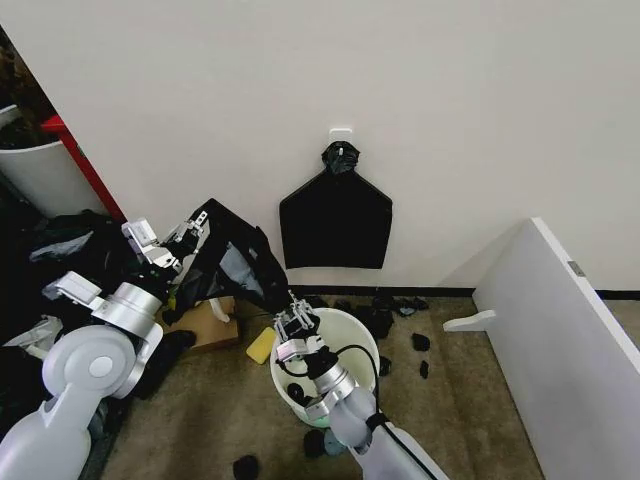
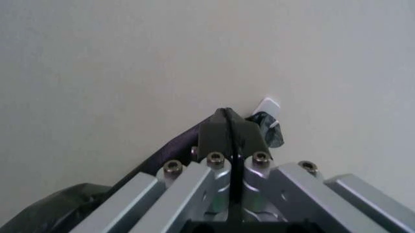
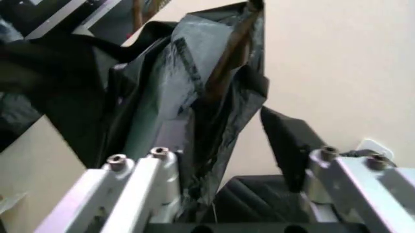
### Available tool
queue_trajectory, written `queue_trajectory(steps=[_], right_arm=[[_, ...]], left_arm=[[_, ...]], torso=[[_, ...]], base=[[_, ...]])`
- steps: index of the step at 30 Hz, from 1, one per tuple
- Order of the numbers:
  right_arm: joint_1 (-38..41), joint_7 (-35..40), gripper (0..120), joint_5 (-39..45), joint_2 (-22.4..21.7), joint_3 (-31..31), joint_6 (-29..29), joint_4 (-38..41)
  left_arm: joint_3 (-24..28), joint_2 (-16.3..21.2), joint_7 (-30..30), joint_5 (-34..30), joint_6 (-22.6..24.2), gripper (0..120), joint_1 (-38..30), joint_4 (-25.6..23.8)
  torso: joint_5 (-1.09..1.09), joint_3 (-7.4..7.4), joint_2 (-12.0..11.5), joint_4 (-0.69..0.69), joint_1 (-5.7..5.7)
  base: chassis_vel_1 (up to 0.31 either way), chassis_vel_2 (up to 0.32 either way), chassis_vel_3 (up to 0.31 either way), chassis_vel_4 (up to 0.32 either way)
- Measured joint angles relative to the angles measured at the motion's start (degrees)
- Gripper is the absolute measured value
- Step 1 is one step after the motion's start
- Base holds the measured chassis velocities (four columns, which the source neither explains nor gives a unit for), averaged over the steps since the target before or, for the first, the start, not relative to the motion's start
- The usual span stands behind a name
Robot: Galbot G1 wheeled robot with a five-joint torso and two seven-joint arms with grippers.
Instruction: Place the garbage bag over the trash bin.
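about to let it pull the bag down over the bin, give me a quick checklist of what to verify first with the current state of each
1. Left gripper grips the garbage bag: ok, its fingers are pressed shut on black plastic.
2. Right gripper grips the bag: not ok, its fingers are spread in the right wrist view, with the bag hanging against one of them.
3. Bag raised above the trash bin: ok, but it hangs toward the robot's left of the bin, not over the opening.
4. Bag mouth spread open: cannot tell, the plastic looks bunched.
5. Bin upright: ok.
6. Bin opening free: not ok, the right arm reaches across it.
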Motion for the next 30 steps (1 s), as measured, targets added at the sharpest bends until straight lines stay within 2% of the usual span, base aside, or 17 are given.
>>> queue_trajectory(steps=[2,4,8,10,13,16,18,21,23,25,28,30], right_arm=[[-0.02,0.11,51,-1.69,0.26,0.39,-0.19,-0.41],[-0.02,0.13,54,-2.27,0.35,0.46,-0.26,-0.69],[0.03,0.04,72,-3.43,0.7,0.45,-0.22,-1.39],[0.09,0.04,76,-3.78,0.87,0.47,-0.19,-1.6],[0.4,0.13,89,-5.13,1.63,0.55,-0.19,-2.31],[0.83,0.89,92,-7.88,2.58,0.96,-0.55,-3.15],[1.14,2.04,88,-11.06,3.36,1.5,-1.51,-3.75],[1.65,3.96,75,-15.11,4.28,2.13,-4.19,-4.43],[1.76,4.24,72,-15.58,4.38,2.18,-4.88,-4.56],[2.09,4.83,61,-16.26,4.54,2.27,-6.6,-4.92],[2.22,5.36,53,-16.14,4.53,2.26,-8.07,-5.22],[2.11,6.19,40,-15.31,4.15,2.23,-9.76,-5.51]], left_arm=[[-0.07,0.04,0.0,-0.03,0.0,0,-0.01,-0.1],[-0.09,0.1,0.0,-0.08,0.0,0,-0.05,-0.18],[-0.1,0.12,-0.01,-0.17,0.0,0,-0.1,-0.39],[-0.09,0.07,-0.01,-0.18,0.0,0,-0.09,-0.43],[0.01,-0.23,-0.02,-0.19,0.0,0,0.04,-0.58],[0.03,-0.51,-0.02,-0.19,0.0,0,0.18,-0.73],[0.03,-0.69,-0.02,-0.21,0.0,0,0.22,-0.81],[-0.04,-0.77,-0.03,-0.23,0.0,0,0.36,-0.89],[-0.05,-0.77,-0.03,-0.23,0.0,0,0.38,-0.91],[-0.1,-0.73,-0.03,-0.27,0.0,0,0.42,-0.92],[-0.11,-0.68,-0.03,-0.28,0.0,0,0.42,-0.92],[-0.07,-0.62,-0.03,-0.31,-0.01,0,0.25,-0.81]], torso=[[0.0,0.0,0.0,0.0,0.0],[0.0,0.0,0.0,0.0,0.0],[0.0,0.0,0.0,-0.01,0.0],[0.0,0.0,0.0,-0.01,0.0],[-0.01,0.0,0.0,0.0,0.0],[0.0,0.0,0.0,0.0,0.0],[0.0,0.01,0.0,0.01,0.0],[0.0,0.0,0.0,0.0,0.0],[0.0,0.0,0.0,0.0,0.0],[0.0,0.0,0.0,0.0,0.0],[0.0,0.0,0.0,0.0,0.0],[0.0,0.0,0.0,0.0,0.0]], base=[[0.0,0.0,0.0,0.0],[0.0,0.0,0.0,0.0],[0.0,0.0,0.0,0.0],[0.0,0.0,0.0,0.0],[0.0,0.0,0.0,0.0],[0.0,0.0,0.0,0.0],[0.0,0.0,0.0,0.0],[0.0,0.0,0.0,0.0],[0.0,0.0,0.0,0.0],[0.0,0.0,0.0,0.0],[0.0,0.0,0.0,0.0],[0.0,0.0,0.0,0.0]])
